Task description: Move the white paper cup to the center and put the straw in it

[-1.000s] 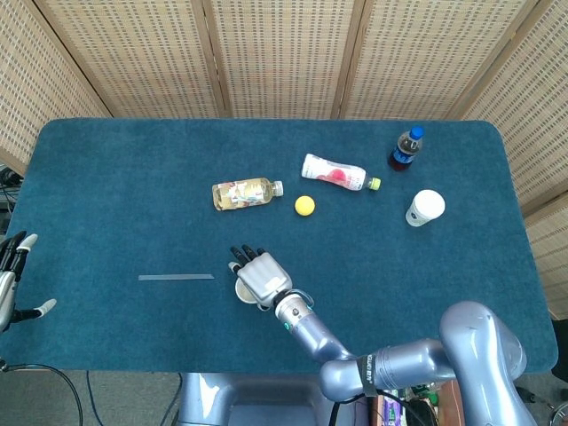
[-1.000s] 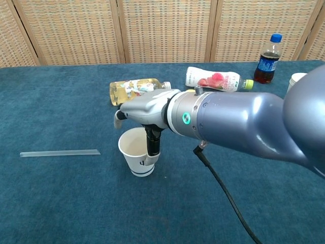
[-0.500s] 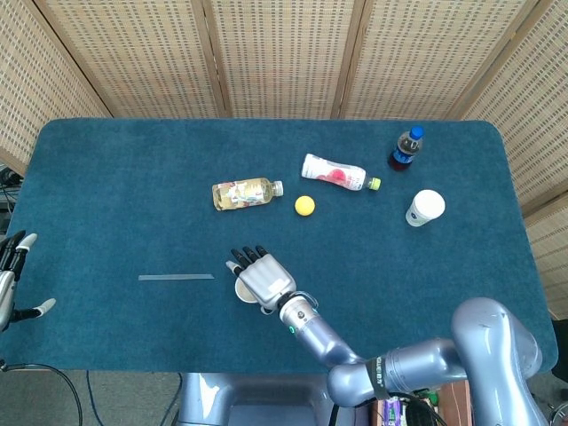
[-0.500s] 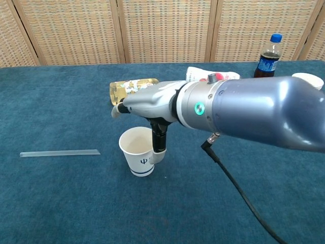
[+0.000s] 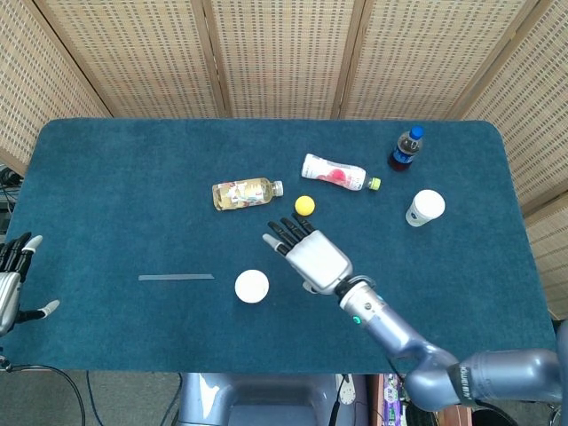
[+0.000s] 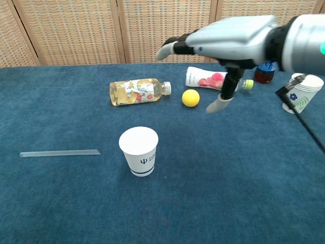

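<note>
White paper cup (image 6: 138, 150) with a blue band and small logo now stands alone, upright and mouth up, on the blue cloth table (image 5: 106, 177), toward the front and a little left of middle. Half a second ago the right hand was wrapped over it; that hand has let go and lifted away up and to the right.

Left to right:
- Left hand (image 5: 12, 280): only part of it pokes in at the table's left edge, fingers apart, nothing in it. Rest cut off, not in chest view.
- Clear plastic straw (image 6: 60, 152): flat on the cloth, left of the cup and apart from it, untouched. Thin and pale, ends hard to resolve.
- Cup: placement looks done, though it sits short of dead centre. Inside not readable.
- Right hand (image 5: 312, 256): in the air right of the cup, fingers spread wide, empty. In chest view it blocks part of the white and pink bottle (image 6: 208, 79) lying behind it.

Meaning: step one likely finished, and the straw pickup is next, probably for the left hand since it is the nearer one.
</note>
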You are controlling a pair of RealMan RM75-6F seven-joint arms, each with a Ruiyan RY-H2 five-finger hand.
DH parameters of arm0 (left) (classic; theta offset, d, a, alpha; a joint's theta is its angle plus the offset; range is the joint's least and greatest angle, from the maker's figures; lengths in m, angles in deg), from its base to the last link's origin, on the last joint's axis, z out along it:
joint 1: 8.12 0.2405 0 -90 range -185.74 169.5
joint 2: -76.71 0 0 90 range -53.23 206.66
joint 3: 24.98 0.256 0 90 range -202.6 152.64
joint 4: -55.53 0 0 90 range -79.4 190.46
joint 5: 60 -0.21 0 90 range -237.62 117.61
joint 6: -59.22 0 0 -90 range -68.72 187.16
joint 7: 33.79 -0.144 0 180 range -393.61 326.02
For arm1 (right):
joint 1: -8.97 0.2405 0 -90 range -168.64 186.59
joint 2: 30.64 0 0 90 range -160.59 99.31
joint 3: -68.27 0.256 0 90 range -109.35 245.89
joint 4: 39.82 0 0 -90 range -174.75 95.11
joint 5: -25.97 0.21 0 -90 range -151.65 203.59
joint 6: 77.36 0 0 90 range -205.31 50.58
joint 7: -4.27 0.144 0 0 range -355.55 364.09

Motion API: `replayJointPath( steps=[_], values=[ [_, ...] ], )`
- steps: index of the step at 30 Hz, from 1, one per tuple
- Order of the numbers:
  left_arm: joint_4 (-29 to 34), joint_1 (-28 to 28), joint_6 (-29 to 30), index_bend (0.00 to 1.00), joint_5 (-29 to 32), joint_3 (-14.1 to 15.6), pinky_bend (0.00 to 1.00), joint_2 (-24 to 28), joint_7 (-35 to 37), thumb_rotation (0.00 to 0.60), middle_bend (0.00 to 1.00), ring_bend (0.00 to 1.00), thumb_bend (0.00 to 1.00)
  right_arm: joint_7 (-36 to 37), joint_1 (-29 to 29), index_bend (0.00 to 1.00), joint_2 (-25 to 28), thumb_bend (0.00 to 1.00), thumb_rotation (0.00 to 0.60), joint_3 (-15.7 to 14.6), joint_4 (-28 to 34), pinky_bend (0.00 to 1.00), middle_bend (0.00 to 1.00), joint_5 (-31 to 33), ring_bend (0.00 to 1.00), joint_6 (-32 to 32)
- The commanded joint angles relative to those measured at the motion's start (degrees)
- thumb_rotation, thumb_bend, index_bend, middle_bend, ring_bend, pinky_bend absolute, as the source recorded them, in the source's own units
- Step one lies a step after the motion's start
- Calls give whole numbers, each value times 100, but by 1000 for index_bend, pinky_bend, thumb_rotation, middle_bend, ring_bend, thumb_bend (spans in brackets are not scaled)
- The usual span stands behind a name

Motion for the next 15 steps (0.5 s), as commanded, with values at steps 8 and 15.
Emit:
replayJointPath(
  steps=[8, 15],
  values=[
    [-267, -355, -400, 0, -115, -84, 0, -83, 55, 600, 0, 0, 48, 2795, -2280, 97, 1180, 102, 600, -1222, -1466, 0, 0, -2601, 0, 2061],
    [-502, -926, -1052, 20, -210, -128, 0, -467, -221, 600, 0, 0, 49, 4068, -3808, 97, 285, 96, 600, -1255, -2792, 0, 0, -2993, 0, 3739]
  ],
)
